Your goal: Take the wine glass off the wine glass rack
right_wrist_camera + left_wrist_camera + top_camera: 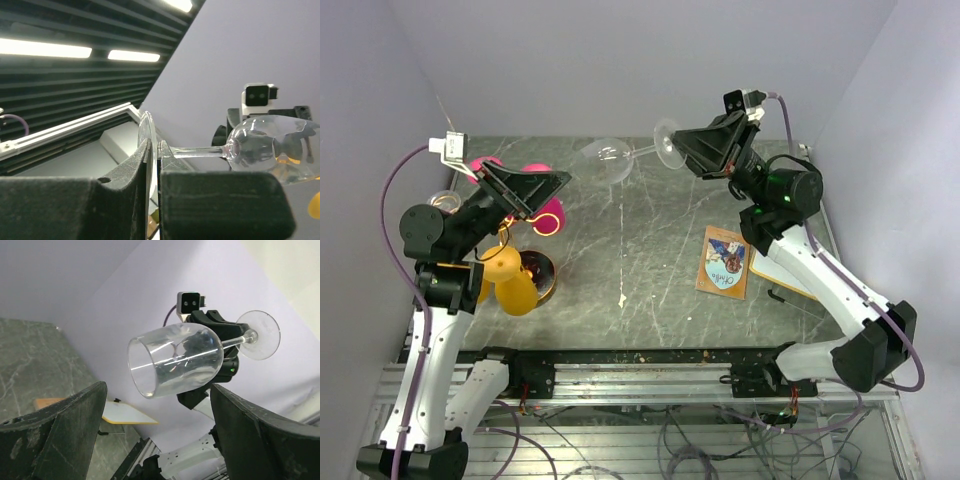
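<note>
The clear wine glass [605, 160] hangs on its side in the air over the back of the table, bowl to the left. My right gripper [685, 150] is shut on its round foot [148, 135], the foot's edge pinched between the fingers, and the stem runs out to the bowl [265, 147]. My left gripper [545, 192] is open, just left of and below the bowl. In the left wrist view the glass [175, 360] floats above the gap between the open fingers [75, 425], touching neither. The gold wine glass rack [542, 272] stands at the left, partly hidden under my left arm.
Pink glasses [548, 215] and yellow ones [512, 282] hang around the rack. An orange picture card [725, 262] and a clipboard [785, 277] lie at the right on the marble table [630, 260]. Grey walls close in the back and sides.
</note>
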Tool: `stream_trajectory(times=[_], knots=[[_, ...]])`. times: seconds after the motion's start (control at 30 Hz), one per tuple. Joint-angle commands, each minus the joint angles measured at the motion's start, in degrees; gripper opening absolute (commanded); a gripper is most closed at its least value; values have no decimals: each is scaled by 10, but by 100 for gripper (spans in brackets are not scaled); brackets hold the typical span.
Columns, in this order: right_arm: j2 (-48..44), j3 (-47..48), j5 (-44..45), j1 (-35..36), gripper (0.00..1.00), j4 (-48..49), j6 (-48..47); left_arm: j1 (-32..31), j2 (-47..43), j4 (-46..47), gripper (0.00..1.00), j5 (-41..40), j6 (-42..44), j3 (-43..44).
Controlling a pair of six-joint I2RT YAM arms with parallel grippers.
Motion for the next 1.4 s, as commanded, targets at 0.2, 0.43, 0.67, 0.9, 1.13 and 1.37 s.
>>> stream_trajectory(times=[0.2, 0.43, 0.67, 0.9, 1.13, 1.37], knots=[[31, -1, 21, -2, 0, 184, 134, -3, 6, 235, 96, 57, -138, -27], [61, 2, 36, -2, 0, 228, 169, -4, 23, 376, 90, 64, -232, -45], [82, -16, 52, 0, 0, 269, 202, -13, 51, 485, 79, 64, -298, -54], [102, -17, 59, 3, 0, 282, 212, -41, 85, 549, 69, 56, -326, -49], [131, -19, 69, 6, 0, 315, 244, -68, 102, 551, 56, 63, -308, -37], [127, -35, 65, 6, 0, 307, 210, -80, 99, 509, 27, 68, -268, -31]])
